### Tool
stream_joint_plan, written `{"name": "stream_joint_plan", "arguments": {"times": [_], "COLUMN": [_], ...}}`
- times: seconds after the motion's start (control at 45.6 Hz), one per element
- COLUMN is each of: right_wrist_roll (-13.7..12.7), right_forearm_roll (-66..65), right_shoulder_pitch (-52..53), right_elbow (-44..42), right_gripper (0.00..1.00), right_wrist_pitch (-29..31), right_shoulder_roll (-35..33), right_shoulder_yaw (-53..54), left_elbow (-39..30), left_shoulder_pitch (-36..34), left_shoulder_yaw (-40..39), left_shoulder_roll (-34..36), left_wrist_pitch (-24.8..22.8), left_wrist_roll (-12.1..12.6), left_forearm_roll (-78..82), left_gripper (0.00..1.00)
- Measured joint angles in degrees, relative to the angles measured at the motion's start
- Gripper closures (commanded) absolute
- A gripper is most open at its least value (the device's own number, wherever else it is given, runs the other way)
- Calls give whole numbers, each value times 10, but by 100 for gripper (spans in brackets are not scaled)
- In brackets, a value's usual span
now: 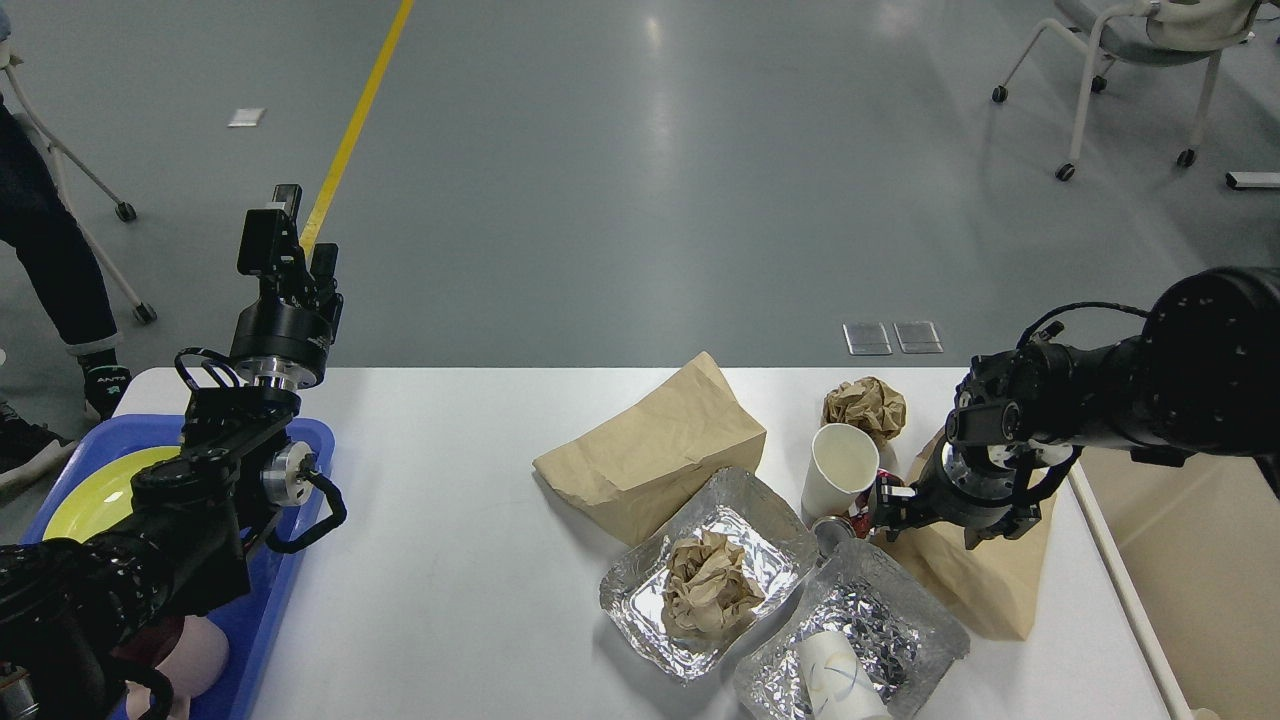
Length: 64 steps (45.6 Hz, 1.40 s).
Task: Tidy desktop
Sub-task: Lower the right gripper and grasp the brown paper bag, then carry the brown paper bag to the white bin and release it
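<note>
A wide white desktop [450, 520] with rounded corners fills the lower half of the head view, its far edge running across the middle. At about 9 o'clock, a blue tray [290, 590] sits on the desktop's left end with a yellow plate [90, 490] inside it. The left arm rises over this tray, and the left gripper [285, 225] points up toward 12 o'clock, high above the table, holding nothing; seen nearly end-on, its fingers cannot be told apart, so how far it is open cannot be told.

Right of centre lies a cluster of litter. A flattened brown paper bag [655, 455] rests toward the far side. At 6 o'clock from it is a foil tray [640, 590] holding a crumpled brown paper ball [708, 585]. A second foil tray [880, 625] at 5 o'clock holds a white paper cup [835, 680] on its side.

An upright white cup [842, 465] stands beside another crumpled paper ball [865, 405]. The right arm enters from 3 o'clock, and the right gripper [925, 510] sits low over a second brown bag [985, 590], next to a red wrapper [862, 515] (the fingers are dark and bunched, so its opening and any hold cannot be told).
</note>
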Motion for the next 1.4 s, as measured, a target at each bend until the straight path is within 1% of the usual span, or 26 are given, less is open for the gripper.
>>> {"name": "stream_joint_plan", "arguments": {"times": [0.066,0.088,0.11,0.131,0.197,0.241,0.329,0.548,0.701,0.832,0.986,1.183,1.336,1.402], "right_wrist_roll": [0,0,0,0,0,0,-4,-24,-27,-27,-26,-24,-24,-24], "right_forearm_roll": [-1,-1,-1,-1,-2,-1,-2,-1,0,1,1,8,9,10], "right_shoulder_pitch": [-7,-9,-11,-15,-18,-20,-21,-22,-2,50,160,297,363,379], "right_elbow": [1,1,2,2,2,3,3,5,6,12,29,33,31,29], "right_gripper": [64,68,76,80,96,100,100,100,100,100,100,100,100,100], "right_wrist_pitch": [-28,-36,-45,-58,-63,-65,-64,-61,-61,-59,-54,2,48,63], "right_shoulder_roll": [-1,-1,-1,-1,-1,-1,-2,-5,-18,-56,-120,-202,-261,-277], "right_shoulder_yaw": [-3,-4,-6,-12,-16,-20,-26,-50,-73,-79,-63,-8,63,82], "left_elbow": [0,0,0,0,0,0,0,0,0,0,0,0,0,0], "left_shoulder_pitch": [0,0,0,0,0,0,0,0,0,0,0,0,0,0], "left_shoulder_yaw": [0,0,0,0,0,0,0,0,0,0,0,0,0,0], "left_shoulder_roll": [0,0,0,0,0,0,0,0,0,0,0,0,0,0], "left_wrist_pitch": [0,0,0,0,0,0,0,0,0,0,0,0,0,0], "left_wrist_roll": [0,0,0,0,0,0,0,0,0,0,0,0,0,0], "left_forearm_roll": [0,0,0,0,0,0,0,0,0,0,0,0,0,0], "left_gripper": [3,3,3,3,3,3,3,3,3,3,3,3,3,3]}}
